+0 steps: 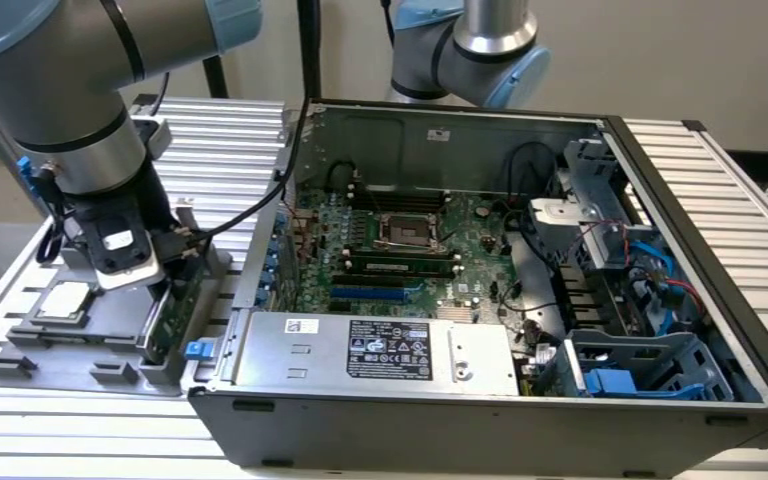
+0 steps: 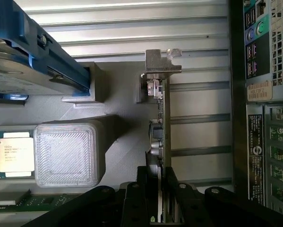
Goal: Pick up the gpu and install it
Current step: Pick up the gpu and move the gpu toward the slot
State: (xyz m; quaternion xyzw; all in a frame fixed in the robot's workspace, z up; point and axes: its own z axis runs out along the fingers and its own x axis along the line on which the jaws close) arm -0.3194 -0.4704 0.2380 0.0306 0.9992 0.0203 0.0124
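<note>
The gpu (image 2: 162,123) stands on its edge in a slot of the grey holder (image 2: 120,142), its silver bracket (image 2: 160,61) at the far end. It is a thin green board seen edge-on. My gripper (image 2: 162,198) straddles the card's near end, and its black fingers (image 2: 148,189) press against both faces. In the exterior view the gripper (image 1: 157,285) reaches down over the gpu (image 1: 167,318) at the exterior view's left, just outside the open computer case (image 1: 491,400).
A square silver processor chip (image 2: 14,153) and a hard drive with blue rails (image 2: 18,61) lie in the same grey holder (image 1: 37,360). The case's motherboard (image 1: 398,250) lies exposed, with a power supply (image 1: 371,350) in front. A second arm (image 1: 478,50) stands behind the case.
</note>
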